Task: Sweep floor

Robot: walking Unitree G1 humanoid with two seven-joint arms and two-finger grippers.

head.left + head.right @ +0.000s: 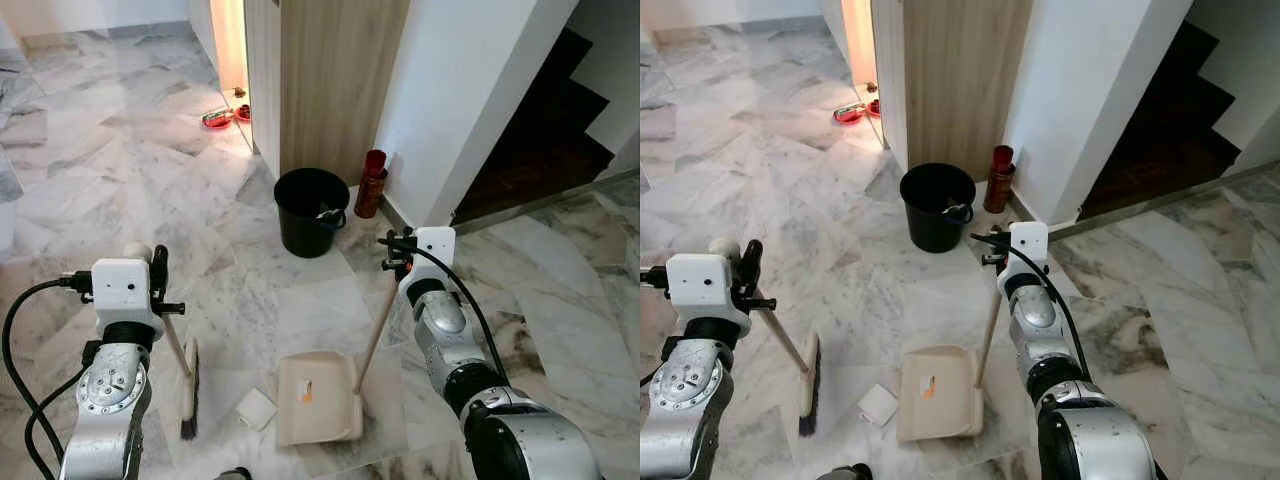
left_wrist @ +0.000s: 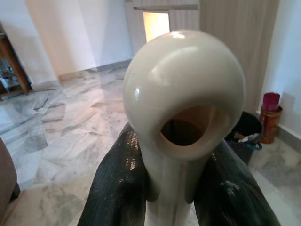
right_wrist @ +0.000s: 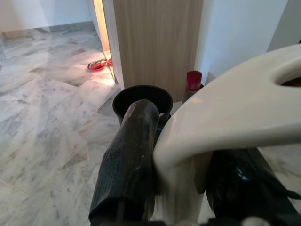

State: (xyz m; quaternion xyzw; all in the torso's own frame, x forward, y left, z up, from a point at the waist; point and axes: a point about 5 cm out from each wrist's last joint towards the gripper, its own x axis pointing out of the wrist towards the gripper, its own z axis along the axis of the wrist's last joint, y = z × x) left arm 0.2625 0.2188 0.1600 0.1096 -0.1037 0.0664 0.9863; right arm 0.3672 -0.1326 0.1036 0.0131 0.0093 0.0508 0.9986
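The left gripper (image 2: 169,188) is clamped on the looped cream plastic top of the long wooden-handled floor broom (image 1: 186,385), whose dark bristles rest on the pale marble floor (image 1: 120,180). The right gripper (image 3: 181,188) is closed the same way on the cream handle end of the flat beige plastic dustpan (image 1: 318,398), which lies on the floor between the arms. Just beside the pan's left edge sits a small white scrap of paper (image 1: 256,408). Beyond stands a round black bucket (image 1: 311,210). Both tools look light and stiff; their glossy tops seem slippery, so gripping lower on the wooden shafts would likely steady them.
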